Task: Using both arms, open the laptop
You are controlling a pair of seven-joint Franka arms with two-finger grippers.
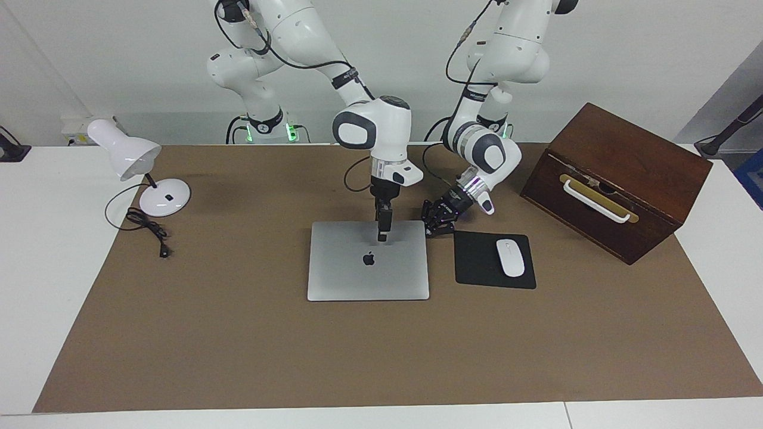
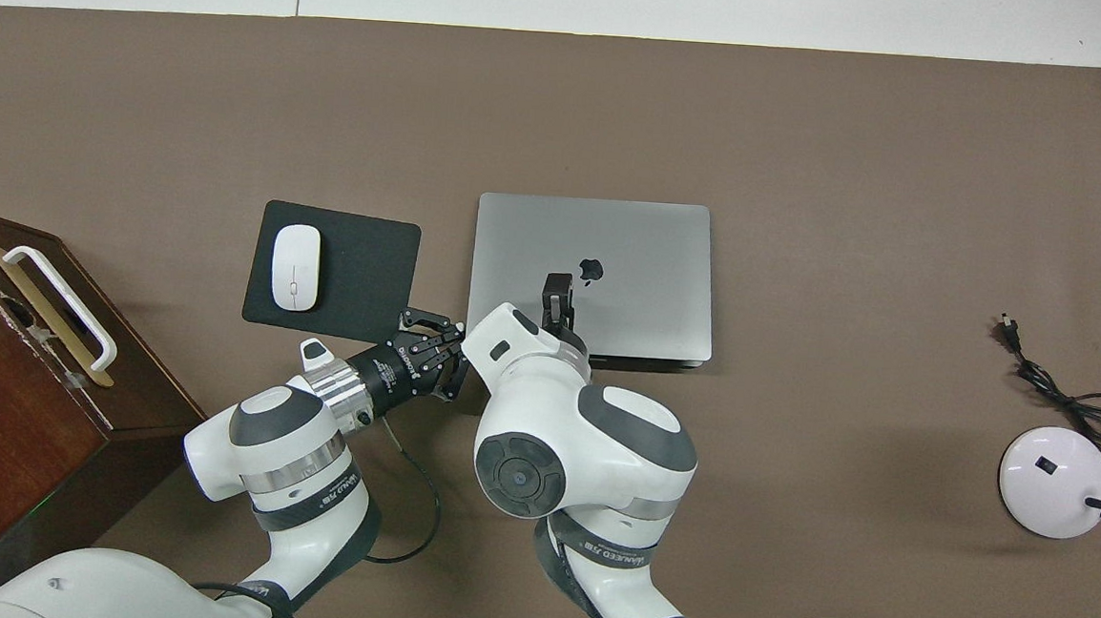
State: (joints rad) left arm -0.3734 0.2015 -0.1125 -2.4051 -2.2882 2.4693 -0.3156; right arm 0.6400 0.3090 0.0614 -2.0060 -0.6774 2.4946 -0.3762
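The silver-grey laptop [image 1: 357,274] [image 2: 650,248] lies closed and flat in the middle of the brown mat, apple logo up. My right gripper [image 1: 381,239] [image 2: 560,286] points straight down, open, with its tips at the lid between the logo and the edge nearest the robots. I cannot tell whether they press on it. My left gripper [image 1: 430,229] [image 2: 458,335] is low and slanted, shut, its tips at the laptop's corner nearest the robots on the mousepad side. Whether it touches the corner is unclear.
A black mousepad [image 1: 477,262] with a white mouse [image 1: 510,257] lies beside the laptop toward the left arm's end. A brown wooden box [image 1: 620,149] with a white handle stands past it. A white desk lamp [image 1: 164,196] and its cord sit toward the right arm's end.
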